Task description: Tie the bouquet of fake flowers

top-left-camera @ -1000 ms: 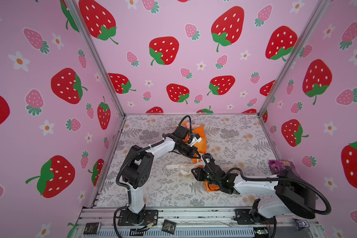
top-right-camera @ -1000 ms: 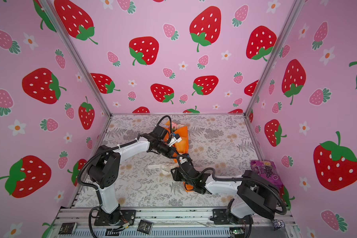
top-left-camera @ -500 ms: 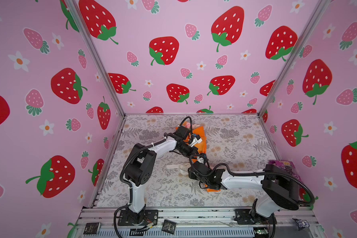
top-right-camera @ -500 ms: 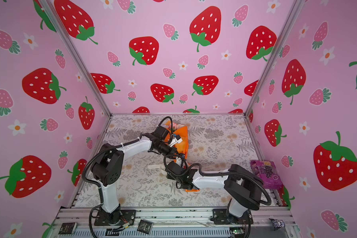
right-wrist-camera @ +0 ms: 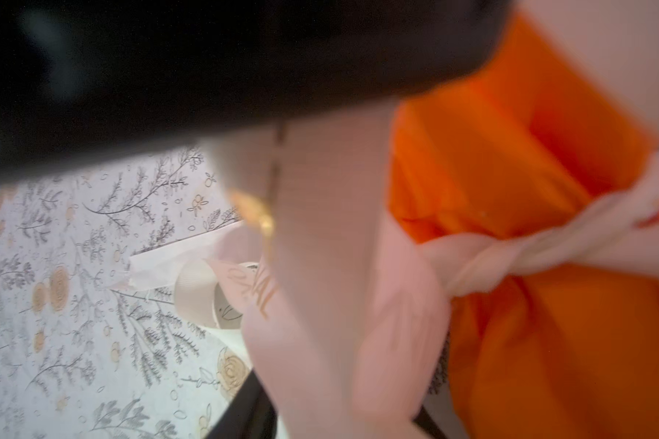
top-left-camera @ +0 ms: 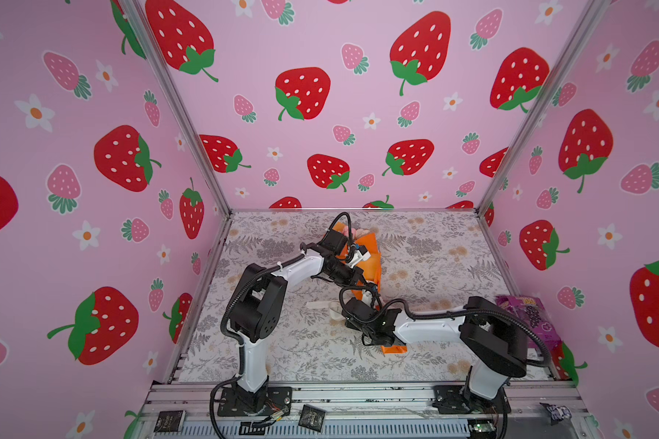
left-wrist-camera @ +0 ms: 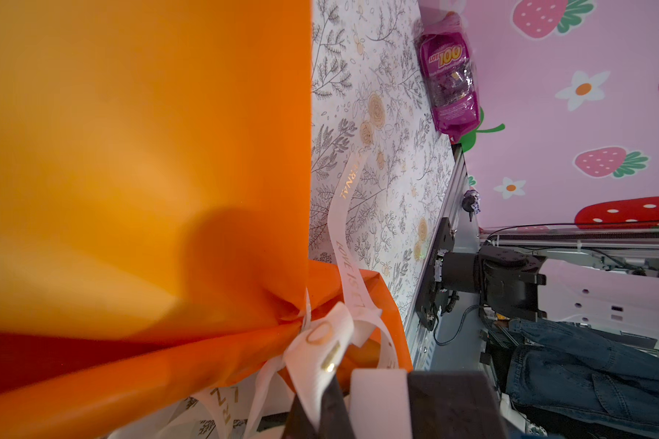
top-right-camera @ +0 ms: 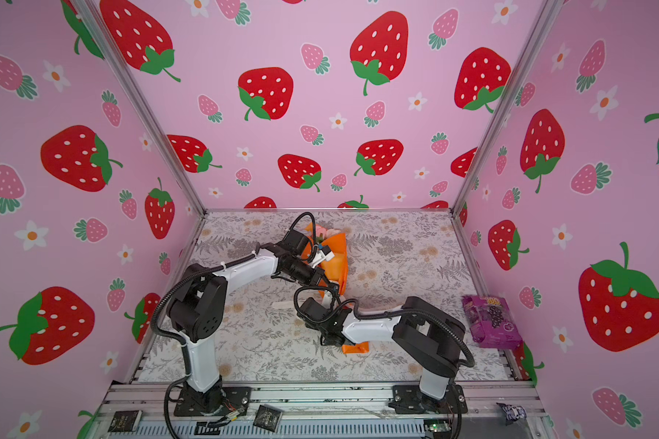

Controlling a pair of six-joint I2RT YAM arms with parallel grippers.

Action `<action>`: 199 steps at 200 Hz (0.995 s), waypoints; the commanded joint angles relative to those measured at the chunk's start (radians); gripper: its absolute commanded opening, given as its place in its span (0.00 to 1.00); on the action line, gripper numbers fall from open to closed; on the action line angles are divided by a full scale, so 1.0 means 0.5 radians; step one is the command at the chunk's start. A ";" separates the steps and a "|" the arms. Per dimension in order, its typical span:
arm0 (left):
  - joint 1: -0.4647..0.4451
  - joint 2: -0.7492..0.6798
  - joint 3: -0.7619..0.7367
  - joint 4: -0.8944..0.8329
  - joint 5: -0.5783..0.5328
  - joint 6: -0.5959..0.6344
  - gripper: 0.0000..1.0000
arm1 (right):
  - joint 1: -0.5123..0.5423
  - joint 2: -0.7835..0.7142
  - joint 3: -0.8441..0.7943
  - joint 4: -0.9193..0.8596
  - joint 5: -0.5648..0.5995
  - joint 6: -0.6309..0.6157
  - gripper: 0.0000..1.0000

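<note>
- bouquet of fake flowers (top-left-camera: 370,258) lies on its side mid-surface, toward the back wall. It's an orange cone with pink heads at the far end, and both arms meet at its narrow near end.
- ribbon (left-wrist-camera: 349,243) is cinched round the cone's neck, and the right wrist view shows a twist there.
- left hand (left-wrist-camera: 320,399) is pressed together, pinching a ribbon loop just beside the neck.
- right hand (right-wrist-camera: 282,266): fingers stand apart with a band of ribbon across the gap. Too blurred to tell whether it grips.
- Step looks like snugging the knot. I'd use the left pinch as the fixed anchor, get a firm right grip on the free end, then pull low along the surface and away from the neck. Pull slowly, since the paper crumples easily and the cone could slide or lift.
- surface (top-left-camera: 434,247) is a floral-print sheet. A loose ribbon tail lies on it near the right hand.
- purple snack bag (top-left-camera: 525,319) sits at the right edge by the wall, well apart.
- Room: strawberry-print walls (top-left-camera: 320,95) on three sides and a metal rail (top-left-camera: 358,395) in front. The left wrist view shows a person in jeans (left-wrist-camera: 586,361) beyond it.
</note>
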 commanded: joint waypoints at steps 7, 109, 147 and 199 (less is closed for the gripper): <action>-0.009 0.007 0.032 -0.012 0.084 0.000 0.00 | 0.011 0.002 -0.062 0.031 0.106 0.096 0.27; -0.008 0.035 0.055 0.006 0.095 -0.057 0.00 | 0.134 -0.282 -0.394 0.550 0.216 0.322 0.30; -0.008 0.050 0.081 -0.030 0.102 -0.036 0.00 | 0.138 -0.171 -0.413 0.672 0.241 0.531 0.44; -0.008 0.047 0.078 -0.022 0.102 -0.046 0.00 | 0.125 0.018 -0.380 0.813 0.321 0.665 0.50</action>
